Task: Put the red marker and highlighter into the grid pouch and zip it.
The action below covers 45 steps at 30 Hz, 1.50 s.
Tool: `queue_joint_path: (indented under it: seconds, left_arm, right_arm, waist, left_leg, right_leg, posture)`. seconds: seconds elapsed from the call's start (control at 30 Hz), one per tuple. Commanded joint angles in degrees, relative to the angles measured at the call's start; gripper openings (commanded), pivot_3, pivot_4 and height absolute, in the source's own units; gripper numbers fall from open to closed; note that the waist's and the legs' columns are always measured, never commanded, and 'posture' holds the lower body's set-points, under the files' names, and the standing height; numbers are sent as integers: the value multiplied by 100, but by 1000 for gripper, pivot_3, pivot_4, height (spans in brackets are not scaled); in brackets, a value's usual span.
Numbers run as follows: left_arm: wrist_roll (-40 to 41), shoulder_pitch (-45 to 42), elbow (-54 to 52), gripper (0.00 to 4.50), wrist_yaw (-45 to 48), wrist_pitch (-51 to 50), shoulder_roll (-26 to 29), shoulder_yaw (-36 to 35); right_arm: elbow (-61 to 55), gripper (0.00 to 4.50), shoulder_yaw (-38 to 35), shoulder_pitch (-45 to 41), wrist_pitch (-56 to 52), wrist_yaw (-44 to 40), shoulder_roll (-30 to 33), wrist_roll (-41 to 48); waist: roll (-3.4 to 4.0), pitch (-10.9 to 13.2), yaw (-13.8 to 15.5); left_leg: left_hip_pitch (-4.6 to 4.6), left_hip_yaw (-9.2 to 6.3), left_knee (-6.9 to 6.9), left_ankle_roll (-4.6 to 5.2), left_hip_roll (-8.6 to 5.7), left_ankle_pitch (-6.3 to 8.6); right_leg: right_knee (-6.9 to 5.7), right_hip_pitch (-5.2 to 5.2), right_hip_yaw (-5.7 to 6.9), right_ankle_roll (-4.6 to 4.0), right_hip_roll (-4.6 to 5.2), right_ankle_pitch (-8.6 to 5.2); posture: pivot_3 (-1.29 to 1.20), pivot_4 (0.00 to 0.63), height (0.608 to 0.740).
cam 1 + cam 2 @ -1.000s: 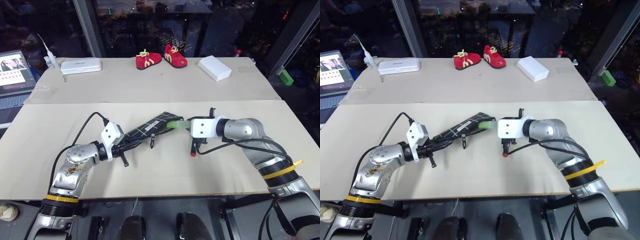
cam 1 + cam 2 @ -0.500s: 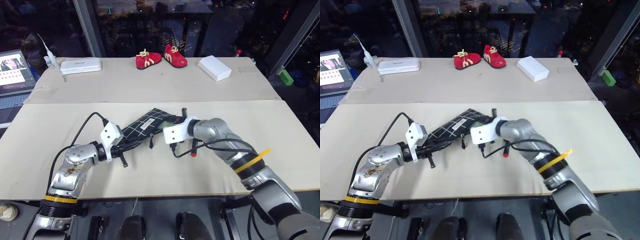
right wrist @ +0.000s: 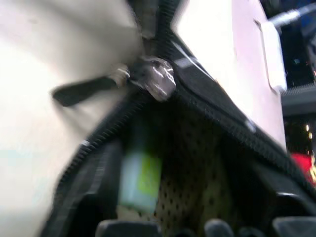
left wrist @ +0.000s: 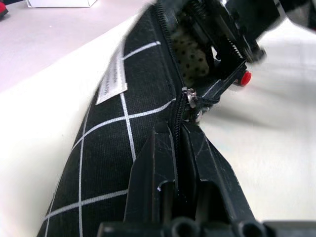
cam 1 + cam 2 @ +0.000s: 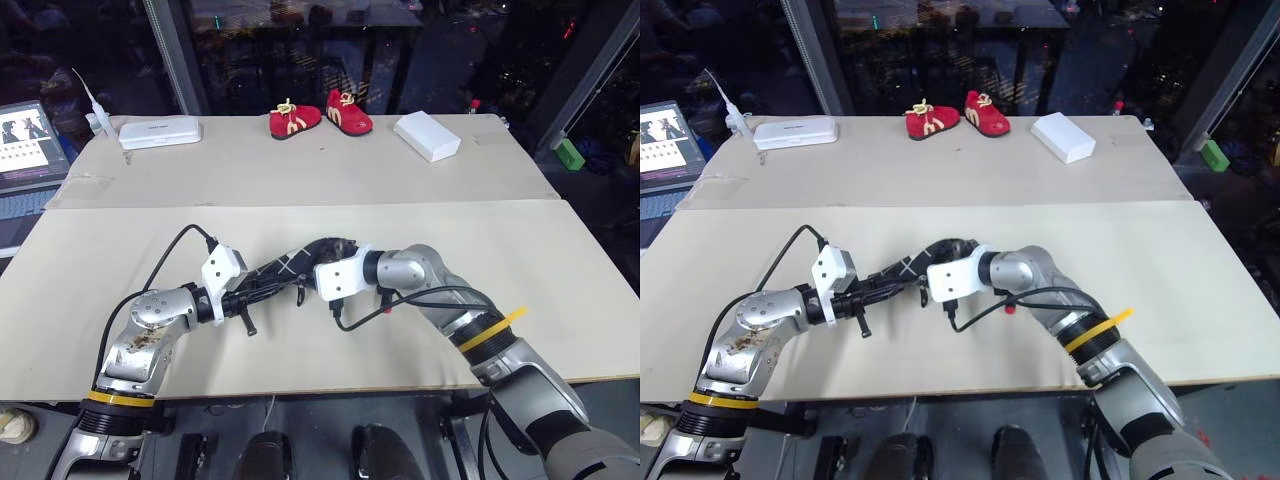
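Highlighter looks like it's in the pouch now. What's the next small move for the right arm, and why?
Probably draw the right gripper back out of the grid pouch. The highlighter lies inside the open mouth, clear of the open fingers, while the red marker waits on the table beside the pouch, which the left gripper holds.

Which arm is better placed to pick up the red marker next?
Probably the right. Its gripper is at the grid pouch mouth with the red marker close by; the left gripper is shut on the pouch's end.

The beige counter [image 5: 420,180] carries red shoes [image 5: 322,117], two white boxes [image 5: 160,132], and the red marker [image 5: 384,303].
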<state>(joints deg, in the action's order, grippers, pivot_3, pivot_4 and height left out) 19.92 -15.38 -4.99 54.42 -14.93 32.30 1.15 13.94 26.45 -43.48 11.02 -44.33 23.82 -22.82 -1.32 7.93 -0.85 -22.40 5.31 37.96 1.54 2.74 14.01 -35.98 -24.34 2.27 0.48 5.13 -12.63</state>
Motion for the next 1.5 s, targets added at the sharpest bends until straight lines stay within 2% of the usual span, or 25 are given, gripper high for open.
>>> queue_joint_path:
  seconds: [0.03, 0.13, 0.23, 0.3, 0.37, 0.5, 0.63, 0.77, 0.9, 1.5]
  left_arm:
    - [83, -67, -184, 0, 2, 30, 17, -80]
    - [86, -81, -183, 0, 3, 21, 18, -71]
    - [96, -99, -182, 0, 2, 4, 10, -67]
    - [98, -106, -179, 0, 1, -1, 8, -63]
    - [102, -76, -197, 0, 13, 6, 22, -69]
    - [120, -56, -227, 0, -11, -18, 53, -126]
    - [133, 12, -267, 0, -26, -22, 75, -167]
    - [130, 46, -294, 0, -43, -17, 66, -164]
    - [121, 0, -234, 0, -51, 3, 40, -145]
    - [134, -43, -68, 0, -95, 84, -37, -192]
  right_arm:
    - [-288, 3656, -635, -99, -186, -432, 345, 731]
    - [-650, 3656, -922, 148, -653, -1061, 669, 1385]
    - [-1409, 3656, -1539, 616, -1727, -1937, 1050, 2832]
    - [-1705, 3656, -1904, 735, -2677, -2092, 1175, 3523]
    - [-1845, 3656, -2326, 974, -3125, -2078, 1417, 3877]
    - [-1766, 3656, -2604, 1114, -4428, -603, 1413, 3343]
    - [-2297, 3656, -3186, 1194, -6486, 484, 779, 3839]
    - [-2745, 3656, -3260, 1445, -7345, 1549, 199, 3578]
    - [-3124, 3656, -3271, 1573, -7886, 2147, -271, 3605]
    - [-2783, 3656, -2495, 1940, -7711, 2782, -519, 3380]
  waist:
    - [0, 0, 4]
    - [0, 0, 30]
    - [0, 0, 52]
    - [0, 0, 49]
    - [0, 0, 26]
    - [0, 0, 24]
    - [0, 0, 4]
    - [0, 0, 20]
    - [0, 0, 19]
    - [0, 0, 4]
  left_leg:
    - [0, 0, 0, 0, -1, 0]
    - [-2, -3, 0, 1, -1, 0]
    - [-5, -6, 0, 5, 0, 3]
    - [-5, -7, -1, 7, 3, 5]
    - [-2, -4, -1, 7, 3, 5]
    - [7, -5, -1, 6, -1, 4]
    - [6, -3, -1, 5, 4, 4]
    - [-6, -7, -4, 5, 3, 4]
    - [-8, -6, -4, 5, -2, 4]
    - [-5, -11, -4, 5, -5, 4]
  right_leg:
    - [0, 0, 0, 0, 1, 0]
    - [5, 2, 3, 0, 2, 0]
    - [15, 6, 4, 1, 3, 0]
    - [17, 6, 3, 1, 4, 0]
    - [12, 5, -3, 0, 5, 1]
    - [10, 11, -1, -3, 6, 1]
    - [3, 4, -6, -6, -1, 1]
    - [1, -5, -1, -6, 0, 0]
    - [8, -2, -3, -4, 9, 0]
    - [10, 2, -2, -1, 2, 0]
  posture:
    - [0, 150, 740]
    - [0, 150, 740]
    - [0, 150, 740]
    - [0, 150, 740]
    - [0, 150, 740]
    - [0, 150, 740]
    - [0, 150, 740]
    - [0, 150, 740]
    - [0, 150, 740]
    - [0, 150, 740]
